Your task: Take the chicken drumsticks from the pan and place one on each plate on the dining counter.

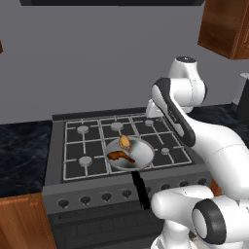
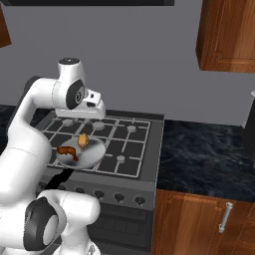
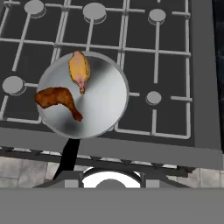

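Both drumsticks lie below my gripper, in the pan (image 3: pixel 83 96).

Golden drumstick (image 3: pixel 79 71) ahead, brown drumstick (image 3: pixel 57 99) alongside, long axes crossing; my gripper's opening I cannot tell.

The stove (image 3: pixel 175 52) (white grates) carries the pan (image 3: pixel 103 109) — near its front edge.

A dark grey gas stove (image 1: pixel 121 160) with white grates stands against a plain grey wall (image 1: pixel 97 53). Black marbled wall counters (image 2: pixel 204 149) flank the stove on both sides, over brown wooden cabinets (image 2: pixel 199 221). A wooden upper cabinet (image 2: pixel 226 35) hangs above the stove's right.
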